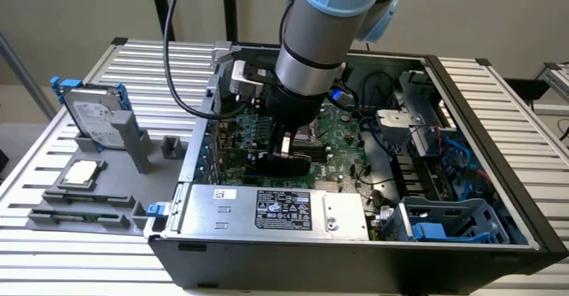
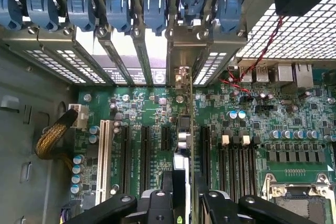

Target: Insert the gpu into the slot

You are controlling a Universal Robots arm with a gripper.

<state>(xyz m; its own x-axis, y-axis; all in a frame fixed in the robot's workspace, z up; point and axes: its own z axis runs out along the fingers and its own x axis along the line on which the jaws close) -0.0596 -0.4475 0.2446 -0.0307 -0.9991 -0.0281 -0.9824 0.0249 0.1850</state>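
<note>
- The gpu (image 2: pixel 182 129) stands edge-on, clamped between the fingers (image 2: pixel 155 207), over the motherboard (image 2: pixel 262 124).
- Black slots (image 2: pixel 144 150) flank it on both sides; blue clips (image 2: pixel 118 6) line the case wall ahead of the fingertips.
- The arm (image 1: pixel 311 43) reaches down into the case, gripper (image 1: pixel 284 152) pointing downward.

Grips the gpu (image 2: pixel 181 135) edge-on in the gripper (image 2: pixel 181 208), jaws pressed against both faces. Holds it upright over the motherboard (image 2: pixel 152 100), mid-frame among parallel black connectors (image 2: pixel 144 153), metal end toward the blue clips (image 2: pixel 118 6). Cannot tell whether seated. Beside the black connectors, a white connector (image 2: pixel 103 156); beyond that, a braided cable (image 2: pixel 52 135).
</note>
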